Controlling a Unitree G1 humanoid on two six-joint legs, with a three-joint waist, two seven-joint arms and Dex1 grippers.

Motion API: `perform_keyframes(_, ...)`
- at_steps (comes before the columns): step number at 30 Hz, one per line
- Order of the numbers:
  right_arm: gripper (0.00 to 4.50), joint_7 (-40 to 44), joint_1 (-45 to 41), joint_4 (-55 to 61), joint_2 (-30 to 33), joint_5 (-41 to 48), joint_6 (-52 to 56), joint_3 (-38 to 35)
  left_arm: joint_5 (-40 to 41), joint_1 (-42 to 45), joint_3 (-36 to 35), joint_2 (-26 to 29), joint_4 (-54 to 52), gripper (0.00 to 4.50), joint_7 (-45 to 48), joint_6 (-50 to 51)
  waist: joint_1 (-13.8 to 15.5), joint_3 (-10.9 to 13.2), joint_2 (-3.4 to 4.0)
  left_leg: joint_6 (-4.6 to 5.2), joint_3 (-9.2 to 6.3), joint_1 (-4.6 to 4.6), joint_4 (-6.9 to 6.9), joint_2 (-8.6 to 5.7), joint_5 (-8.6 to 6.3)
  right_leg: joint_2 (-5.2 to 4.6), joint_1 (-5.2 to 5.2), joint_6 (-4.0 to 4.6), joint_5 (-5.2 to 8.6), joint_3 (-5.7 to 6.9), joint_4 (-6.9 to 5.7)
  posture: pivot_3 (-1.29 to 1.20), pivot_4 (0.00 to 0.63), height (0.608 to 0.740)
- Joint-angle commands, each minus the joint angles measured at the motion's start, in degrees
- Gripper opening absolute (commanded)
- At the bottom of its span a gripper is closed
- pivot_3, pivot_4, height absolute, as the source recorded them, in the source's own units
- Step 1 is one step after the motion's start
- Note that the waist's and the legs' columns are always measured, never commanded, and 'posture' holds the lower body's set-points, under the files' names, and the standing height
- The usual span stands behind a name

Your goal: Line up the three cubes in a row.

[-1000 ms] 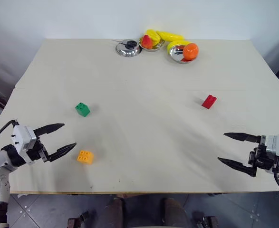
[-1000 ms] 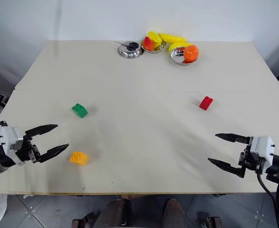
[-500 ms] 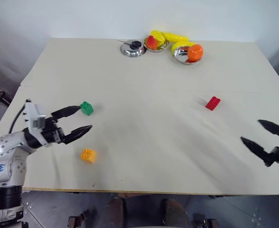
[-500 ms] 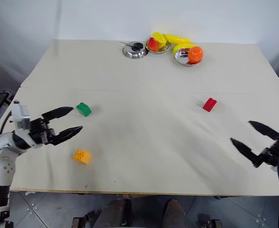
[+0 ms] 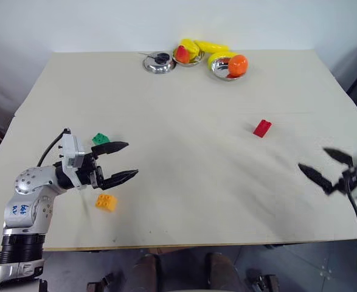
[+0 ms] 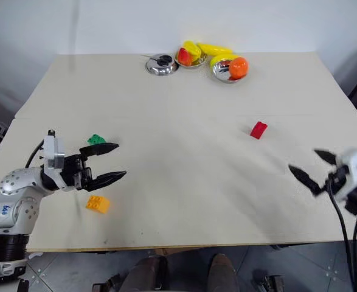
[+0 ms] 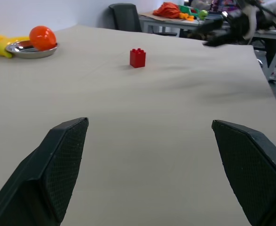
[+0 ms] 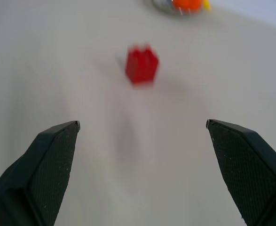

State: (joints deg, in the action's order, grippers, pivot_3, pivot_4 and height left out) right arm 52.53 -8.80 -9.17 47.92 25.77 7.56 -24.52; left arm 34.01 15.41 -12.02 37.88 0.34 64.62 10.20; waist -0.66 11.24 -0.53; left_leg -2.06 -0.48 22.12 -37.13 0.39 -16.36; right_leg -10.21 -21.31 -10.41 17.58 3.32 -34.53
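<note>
Reach phase: both grippers, left [image 5: 121,160] and right [image 5: 324,165], fingers wide open, holding nothing. Cubes scattered: green [image 5: 100,139], orange [image 5: 106,202], red [image 5: 263,128]. Next, prob. right must drop onto red.

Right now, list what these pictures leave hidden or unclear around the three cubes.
- Green cube: in both eye views the left gripper covers part of it, so whether a finger touches it is unclear.
- Red cube: blurred in the right wrist view; its studs cannot be counted there.
- Right gripper: smeared in both eye views near the table's edge.
- Orange-yellow cube: small; only its studded top reads.
</note>
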Motion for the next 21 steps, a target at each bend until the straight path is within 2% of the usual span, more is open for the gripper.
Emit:
perform_keyframes(1, 4.5, 1.24, -11.36, -8.14, 1.73, -5.36, 1.71, 7.7, -0.67, 0.78, -0.47, -0.71, 0.69, 4.47, -0.3, -1.54, 0.31, 0.0, -0.01, 0.0, 0.0, 0.04, -0.01, 0.02, 0.0, 0.03, -0.03, 0.01, -0.01, 0.0, -0.12, 0.0, 0.15, 0.74)
perform_keyframes(4, 4.5, 0.22, -27.93, -25.1, -0.84, -13.61, 0.45, 16.47, -1.21, 0.83, -0.51, -1.36, 0.79, 4.47, -0.64, -2.33, 0.2, 0.02, -0.01, 0.02, 0.09, 0.15, -0.08, 0.01, 0.0, 0.01, -0.13, 0.03, -0.07, -0.04, -0.08, 0.0, 0.15, 0.74)
perform_keyframes(9, 4.5, 0.87, -40.52, -44.11, -3.73, -20.1, -9.23, 21.55, -1.04, 0.47, -1.13, -1.11, 0.34, 4.47, -0.94, -2.27, 0.69, 0.02, -0.01, 0.0, 0.05, 0.27, 0.03, 0.06, 0.0, 0.06, -0.21, 0.07, -0.05, 0.05, 0.04, 0.0, 0.15, 0.74)
perform_keyframes(15, 4.5, 1.11, -49.11, -56.9, -6.25, -24.84, -13.74, 24.43, -0.79, -0.29, -2.06, -0.67, -0.33, 4.47, -1.23, -1.96, -0.29, 0.03, 0.0, 0.06, 0.07, 0.36, 0.11, 0.01, -0.09, 0.03, -0.22, 0.06, -0.06, 0.08, 0.27, 0.0, 0.15, 0.74)
perform_keyframes(21, 4.5, 2.51, -52.68, -62.09, -8.0, -26.59, -13.09, 24.24, -0.74, -0.32, -2.24, -0.46, -1.08, 4.47, -1.71, -1.6, -1.11, 0.03, 0.0, 0.05, 0.07, 0.34, 0.08, 0.06, -0.09, 0.05, -0.2, 0.06, -0.06, 0.1, 0.24, 0.0, 0.15, 0.74)
